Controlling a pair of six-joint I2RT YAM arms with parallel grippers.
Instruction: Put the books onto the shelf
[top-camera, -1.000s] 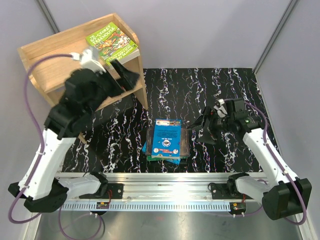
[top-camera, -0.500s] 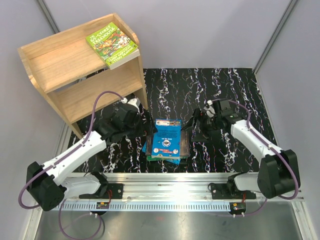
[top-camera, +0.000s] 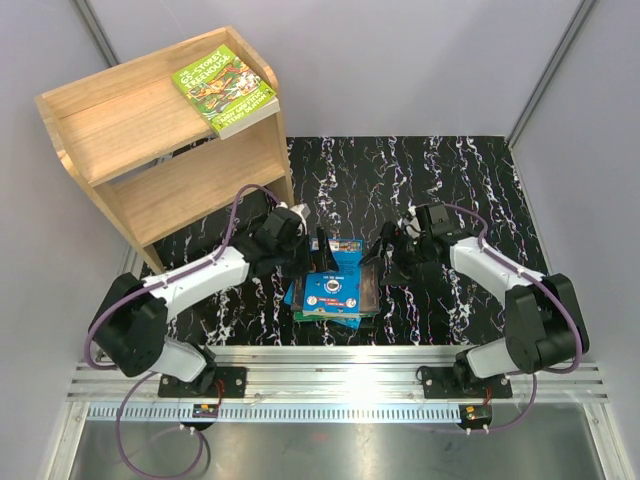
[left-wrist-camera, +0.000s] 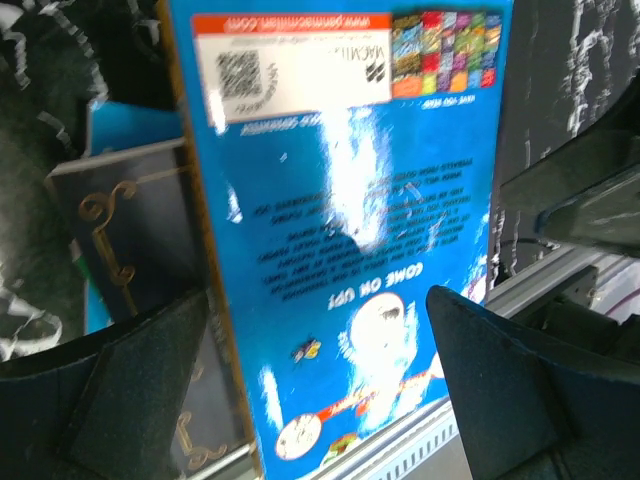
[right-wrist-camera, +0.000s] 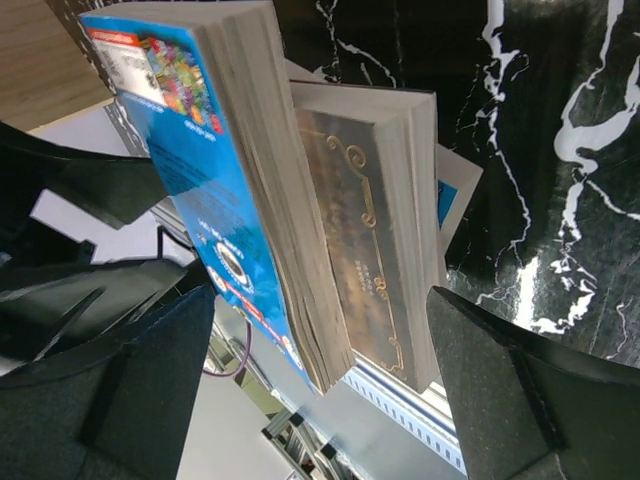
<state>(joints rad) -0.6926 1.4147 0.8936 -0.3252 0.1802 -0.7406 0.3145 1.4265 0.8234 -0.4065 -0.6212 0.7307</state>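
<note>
Both wide open — left end effector (top-camera: 320, 252) and right end effector (top-camera: 383, 258) sit either side of the blue book (top-camera: 334, 280) topping the stack (top-camera: 298, 300) on the table (top-camera: 450, 180) — one green book (top-camera: 225, 88) lies on the shelf (top-camera: 140, 150) top

Seen from above, your shelf (top-camera: 120, 130) stands at the 10 o'clock corner of the mat (top-camera: 450, 180), partly off it. One book (top-camera: 225, 88) lies on its top tier, at that tier's 2 o'clock end. The stack of books (top-camera: 333, 285) lies on the mat toward 6 o'clock, just before the arm bases. Your left gripper (top-camera: 318, 255) sits at the stack's 10 o'clock, your right gripper (top-camera: 385, 257) at its 2 o'clock, just beside it. The top book (left-wrist-camera: 340, 200) lies on a second book (right-wrist-camera: 365, 250)
</note>
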